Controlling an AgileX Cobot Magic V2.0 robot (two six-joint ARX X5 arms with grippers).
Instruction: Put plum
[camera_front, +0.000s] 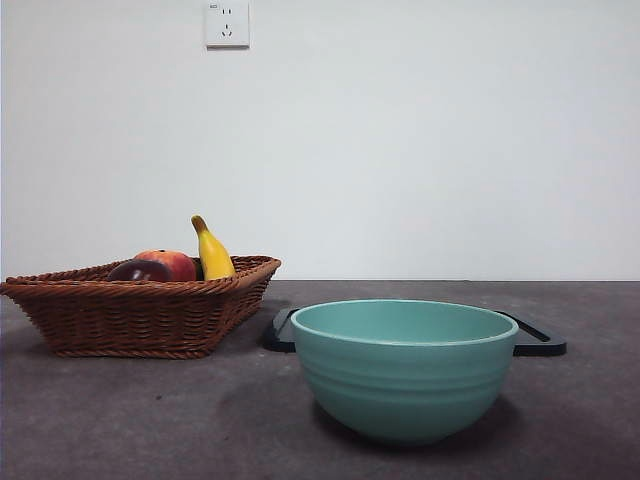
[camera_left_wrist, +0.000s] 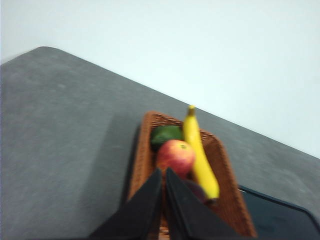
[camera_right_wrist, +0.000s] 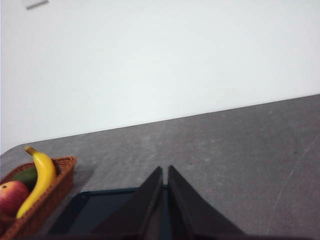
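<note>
The plum (camera_front: 138, 271), dark maroon and glossy, lies in the wicker basket (camera_front: 140, 318) at the left, next to a red-orange fruit (camera_front: 174, 263) and a banana (camera_front: 213, 254). In the left wrist view my left gripper (camera_left_wrist: 164, 172) is shut and empty, above the basket (camera_left_wrist: 142, 160); only a dark sliver of the plum (camera_left_wrist: 198, 189) shows past its jaws. My right gripper (camera_right_wrist: 165, 170) is shut and empty above a black tray (camera_right_wrist: 95, 210). Neither gripper shows in the front view.
A teal bowl (camera_front: 403, 365) stands at the front centre of the grey table. The black tray (camera_front: 540, 341) lies flat behind it. A dark green item (camera_left_wrist: 166, 134) lies at the basket's far end. A white wall stands behind the table.
</note>
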